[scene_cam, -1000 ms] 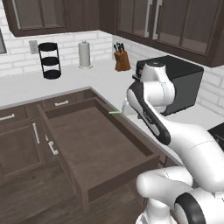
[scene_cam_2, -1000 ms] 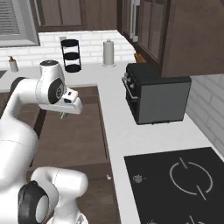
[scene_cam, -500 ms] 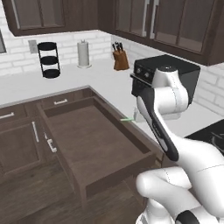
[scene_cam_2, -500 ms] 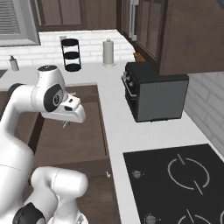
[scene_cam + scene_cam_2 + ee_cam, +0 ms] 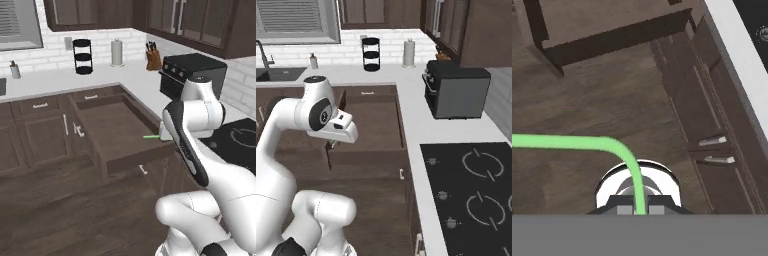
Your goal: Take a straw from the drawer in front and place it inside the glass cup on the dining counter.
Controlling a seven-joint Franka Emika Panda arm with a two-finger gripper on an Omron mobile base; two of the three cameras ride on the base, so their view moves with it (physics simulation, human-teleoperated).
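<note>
One light-green straw is pinched between the closed jaws of the gripper; in the hand view it rises from between the dark finger tips, bends and runs off to the left edge, with the dark wooden floor below it. In the left base view the straw pokes out leftward as a short green line from behind the white arm, just above the near right corner of the open drawer. That drawer is pulled well out from the dark-brown cabinets, and its inside looks bare brown; from the right base view the drawer lies just beyond the hand, with the gripper itself hidden under the arm's wrist housing. The white bench wraps round the corner behind the drawer. On it a black toaster oven stands just behind the arm, and further back against the white brick wall are a knife block, a paper towel roll and a black tiered rack. A small bottle stands near the far left. In the right base view a black cooktop sits in the bench at the right, with a sink tap at the far left under a window with blinds.
</note>
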